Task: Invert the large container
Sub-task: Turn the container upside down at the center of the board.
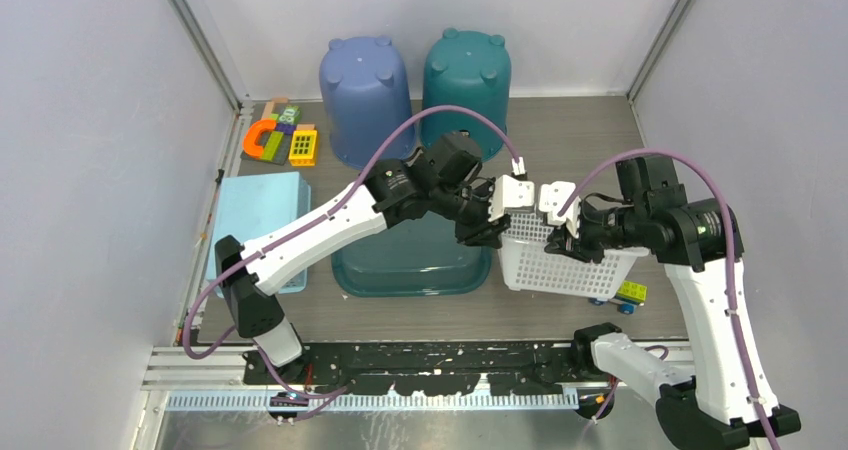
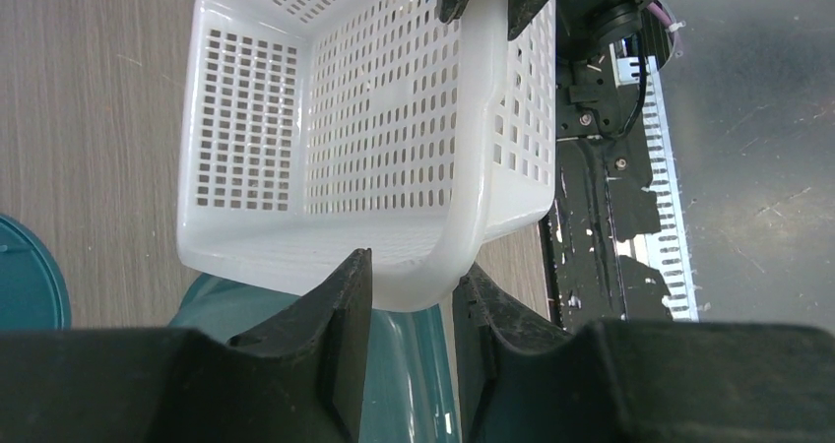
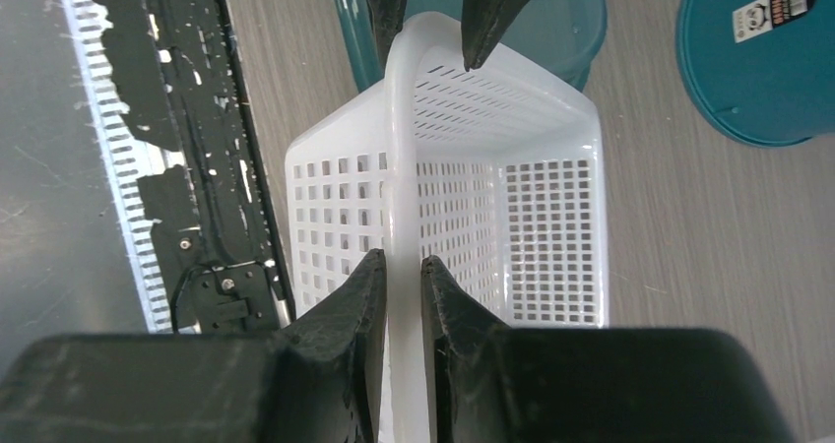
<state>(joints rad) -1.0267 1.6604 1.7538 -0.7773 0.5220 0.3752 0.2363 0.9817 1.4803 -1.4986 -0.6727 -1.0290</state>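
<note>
A white perforated container [image 1: 565,268] hangs tilted well above the table, right of centre, its open side toward the left arm. My left gripper [image 1: 492,220] is shut on the rim at its near corner [image 2: 414,266]: one finger inside, one outside. From the other side, my right gripper [image 1: 572,232] is shut on the same long rim [image 3: 404,258], which runs between its fingers. Through the container's holed walls [image 2: 374,118] [image 3: 473,167] the inside looks bare. A large teal tub [image 1: 400,265] lies right beside and partly under its left end.
A blue bucket [image 1: 365,95] and a teal bucket [image 1: 465,75] stand upside down at the back. Toy blocks [image 1: 280,135] lie at the back left, a light blue box [image 1: 260,210] in front of them. Small blocks [image 1: 630,292] peek from under the container. The black rail [image 1: 430,360] runs along the near edge.
</note>
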